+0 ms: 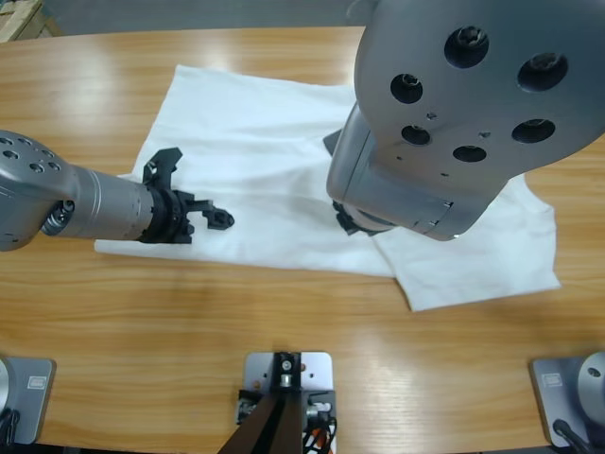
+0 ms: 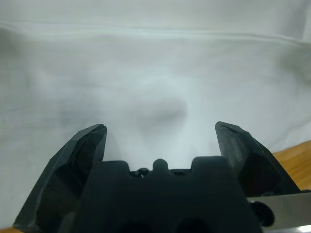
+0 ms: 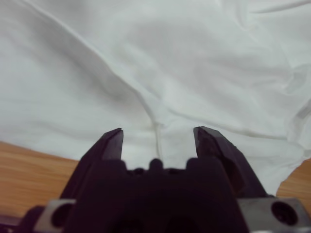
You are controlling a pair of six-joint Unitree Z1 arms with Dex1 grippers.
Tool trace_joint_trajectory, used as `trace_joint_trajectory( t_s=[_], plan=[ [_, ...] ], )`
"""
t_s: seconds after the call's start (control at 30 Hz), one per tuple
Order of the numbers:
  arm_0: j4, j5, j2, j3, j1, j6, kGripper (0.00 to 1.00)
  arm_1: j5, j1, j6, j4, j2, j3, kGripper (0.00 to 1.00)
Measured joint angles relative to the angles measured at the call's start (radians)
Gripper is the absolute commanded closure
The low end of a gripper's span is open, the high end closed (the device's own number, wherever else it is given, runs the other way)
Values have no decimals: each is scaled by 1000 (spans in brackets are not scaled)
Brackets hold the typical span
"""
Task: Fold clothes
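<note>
White T-shirt (image 1: 274, 161): spread rumpled across the wooden table (image 1: 142, 331), left to right.
Left gripper (image 2: 160, 133): jaws wide apart, nothing between them, poised over the shirt's left part.
Right gripper (image 3: 158, 133): jaws moderately parted, empty, straddling a fabric crease near the shirt's middle.

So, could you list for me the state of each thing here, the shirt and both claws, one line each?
White T-shirt: lying on the wooden table, spread out but wrinkled, not yet folded neatly.
Left claw: open, over the shirt's left part, nothing between its jaws.
Right claw: open, low over a crease in the shirt, holding nothing; mostly hidden under the arm in the high view.
</note>
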Motion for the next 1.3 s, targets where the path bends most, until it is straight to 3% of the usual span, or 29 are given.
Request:
trace_joint_trajectory(
  t_s=[0.17, 0.33, 0.43, 0.5, 0.53, 1.3],
  plan=[
    [0, 0, 0, 0, 0, 0, 124, 0, 0, 14, -42, 7, 58, 368],
    [0, 0, 9, 0, 0, 0, 124, 0, 0, 20, -64, 23, 90, 424],
    [0, 0, 11, 0, 0, 0, 125, 0, 0, 21, -71, 29, 93, 710],
    [0, 0, 11, 0, 0, 0, 124, 0, 0, 21, -74, 36, 94, 967],
    [0, 0, 11, 0, 0, 0, 124, 0, 0, 21, -76, 40, 96, 1000],
    [0, 0, 12, 7, 0, 0, 124, -121, -31, -38, -107, 52, 108, 1000]
  ],
)
